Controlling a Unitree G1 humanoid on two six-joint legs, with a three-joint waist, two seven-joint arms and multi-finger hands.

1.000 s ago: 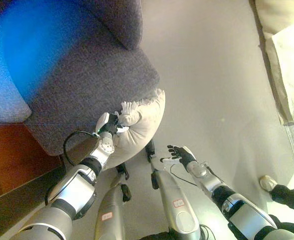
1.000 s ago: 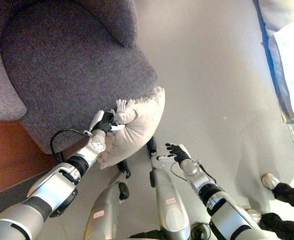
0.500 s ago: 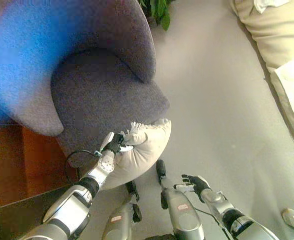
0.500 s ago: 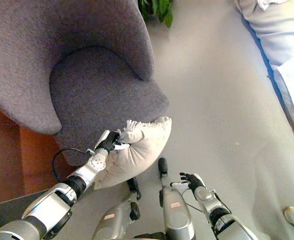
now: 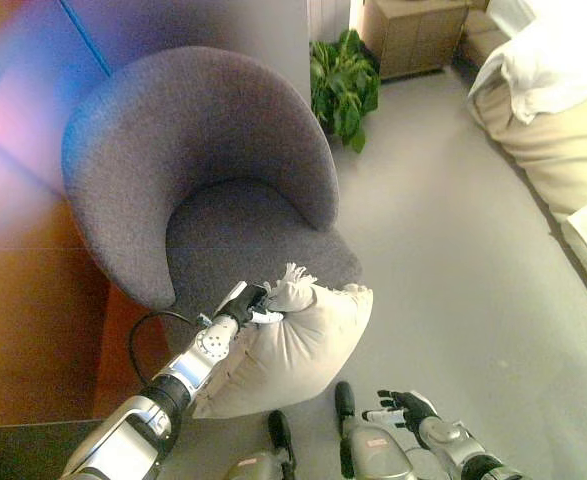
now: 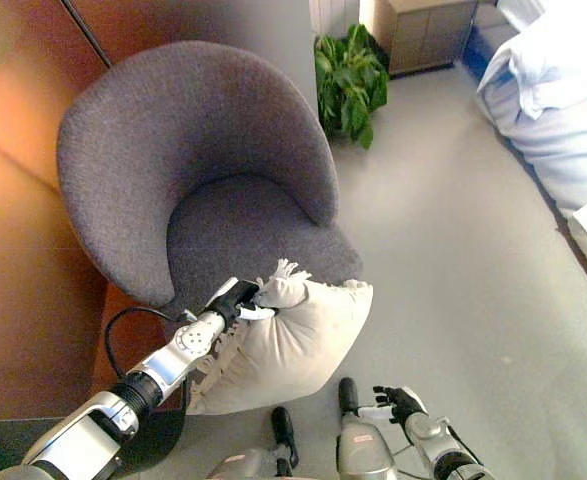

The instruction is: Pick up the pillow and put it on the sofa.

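Grey floor [image 5: 443, 250] runs past a grey armchair [image 6: 163, 150] and a plant [image 5: 345, 85]. Left hand [image 6: 235, 298] is curled round a tasselled corner of the cream pillow [image 6: 298, 345], held before the chair seat. Right hand [image 5: 405, 406], fingers spread, holds nothing.

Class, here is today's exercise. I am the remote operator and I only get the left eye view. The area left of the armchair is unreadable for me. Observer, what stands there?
Observer: In the right eye view it is a wall of brown wood panelling, right behind the grey armchair.
Operator: Thanks. How is the pillow held? I see the hand from above.
Observer: The right eye view shows the left hand from almost the same angle. Its fingers are curled round the fringed top corner of the pillow.
Operator: Is the pillow on the seat?
Observer: Not yet. It hangs in front of the seat's front edge.
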